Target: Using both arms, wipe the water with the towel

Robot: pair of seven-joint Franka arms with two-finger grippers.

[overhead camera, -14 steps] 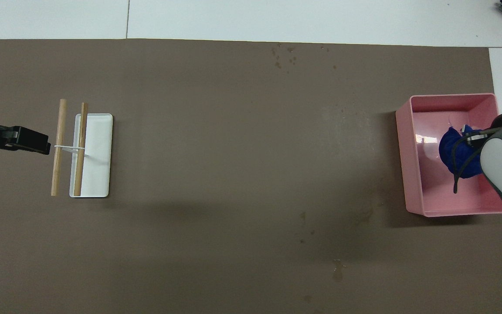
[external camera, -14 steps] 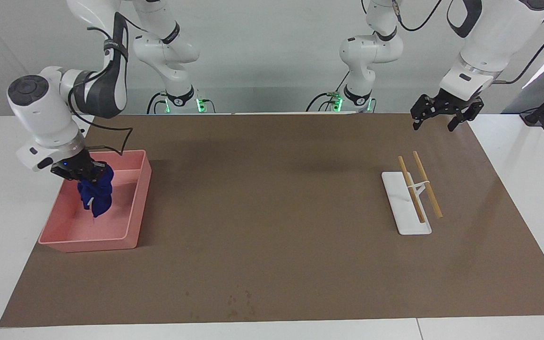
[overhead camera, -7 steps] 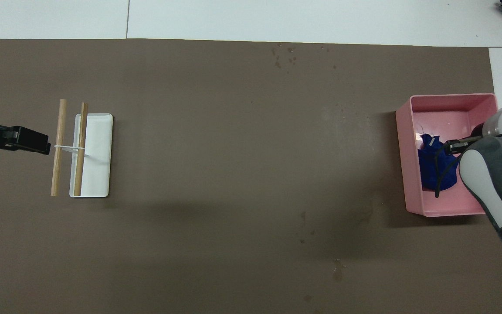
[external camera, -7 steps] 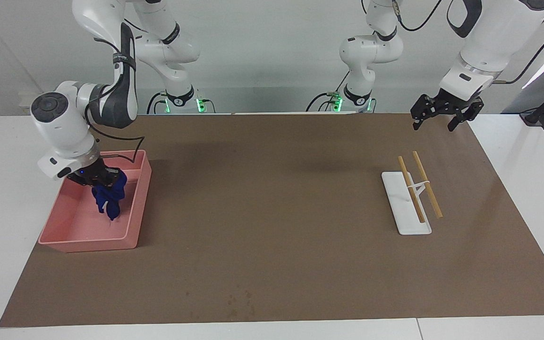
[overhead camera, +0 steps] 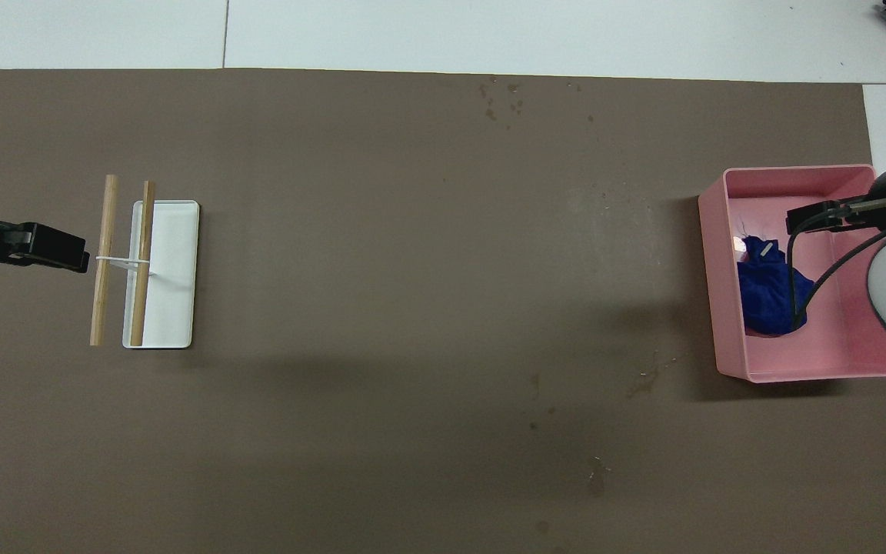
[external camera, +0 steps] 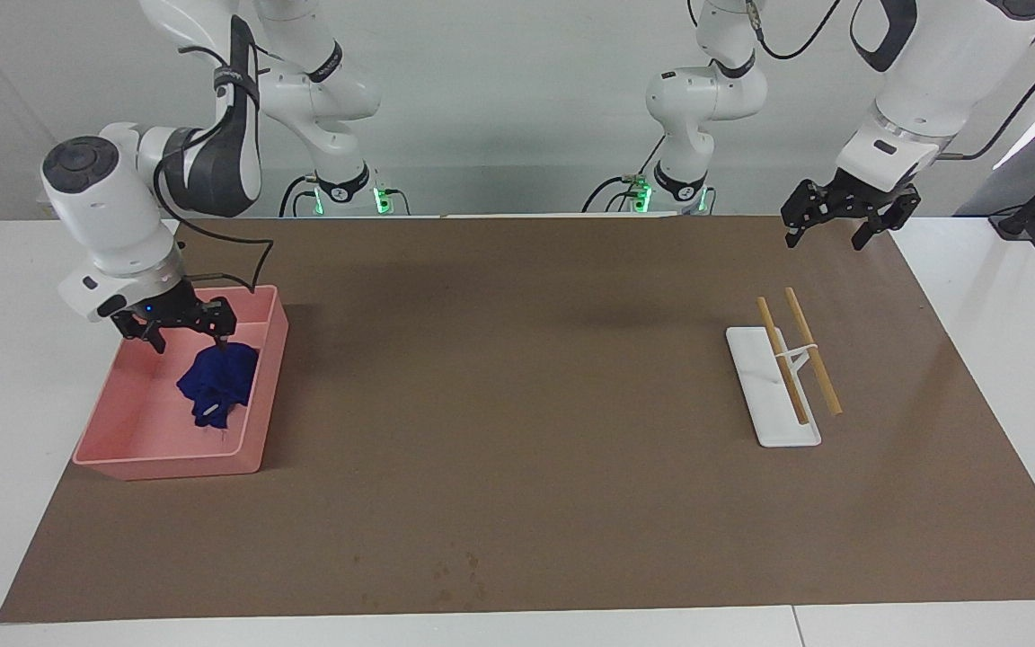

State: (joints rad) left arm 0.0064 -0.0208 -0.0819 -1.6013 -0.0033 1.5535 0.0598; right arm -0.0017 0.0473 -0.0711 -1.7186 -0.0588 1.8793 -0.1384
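The towel [external camera: 215, 386] lies crumpled in the pink tray [external camera: 270, 395], against the wall that faces the table's middle; the tray sits at the right arm's end of the table. Directly over the tray's part farther from the robots hangs the right hand [external camera: 179, 331], fingers spread and holding nothing, one fingertip just above the cloth's upper edge. So the towel lies below this hand and back toward the robots and the table's middle. The bundle's longer axis runs roughly from the robots outward. The left hand [external camera: 841, 226] waits, fingers spread, over the left arm's end of the table near a white stand with two wooden rods [external camera: 787, 373], well apart from the towel; the right arm is plainly the nearer
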